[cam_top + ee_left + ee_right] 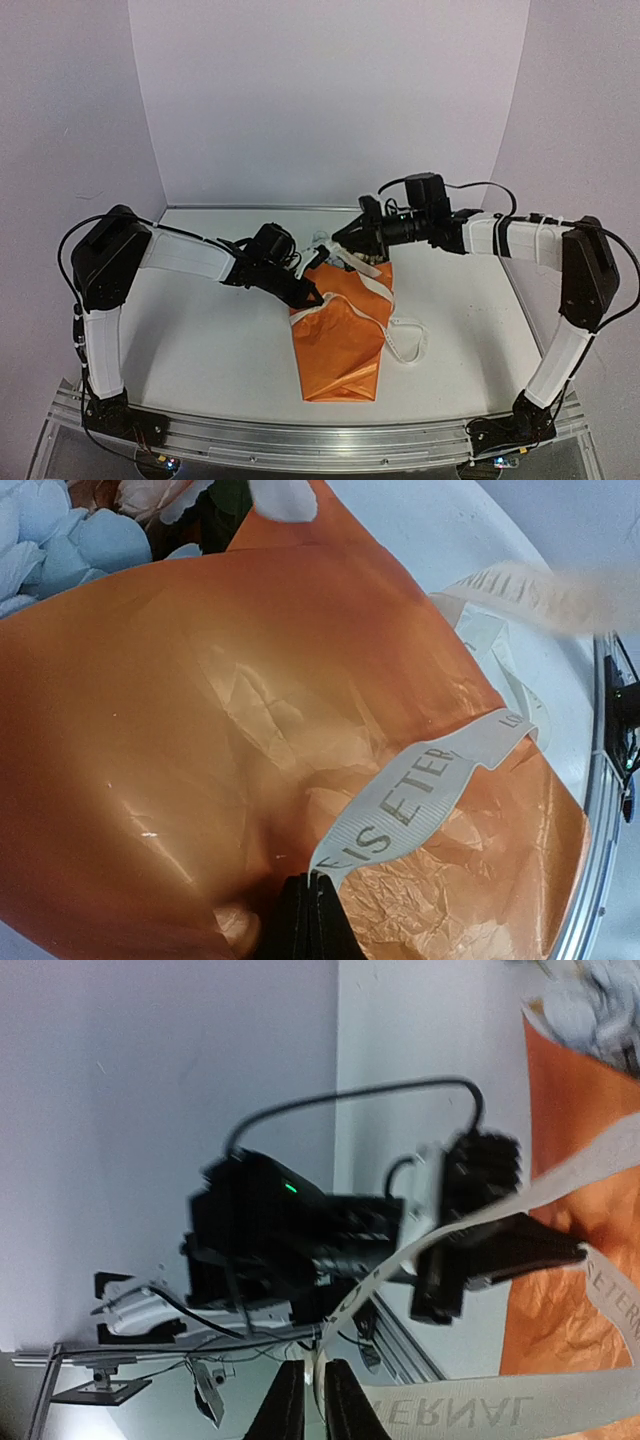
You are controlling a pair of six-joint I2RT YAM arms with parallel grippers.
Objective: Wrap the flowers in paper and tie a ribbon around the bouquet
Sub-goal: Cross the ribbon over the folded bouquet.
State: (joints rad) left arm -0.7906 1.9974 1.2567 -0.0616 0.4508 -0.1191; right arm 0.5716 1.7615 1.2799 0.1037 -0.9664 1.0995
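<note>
Bouquet (340, 340) lies on the white table (200, 340) between my two arms, with its narrow end toward my bases and its wide end away.

Paper (150, 730): bright orange, glossy, crinkled. The top view gives the whole cone. The left wrist view gives only a close stretch of its creased face.

Flowers (60, 540): pale blue and cream blooms at the cone's mouth. They are clear in the left wrist view and only a pale smudge (322, 243) from above.

Ribbon (410, 800): white, with dark printed capitals.
- Left wrist view reads "IS ETER" along the strand crossing the paper.
- Right wrist view reads "ERNAL" on the strand (560, 1185) along its bottom edge.
- From above the lettering is too small to read. That view shows the ribbon (385, 315) crossing the cone slantwise and looping off its right side onto the table.
- The right wrist view shows my left arm (300, 1230) across the way, black housing with a small green light (290, 1188).

Left pincer (315, 910): closed tight, the ribbon's end pinched between the tips, low over the orange paper. From above it (312, 297) sits at the cone's left upper edge.

Right pincer (313, 1368): fingers a narrow crack apart, a ribbon strand running up between them. I cannot tell whether the pads touch it. From above it (340, 245) hangs by the blooms.
</note>
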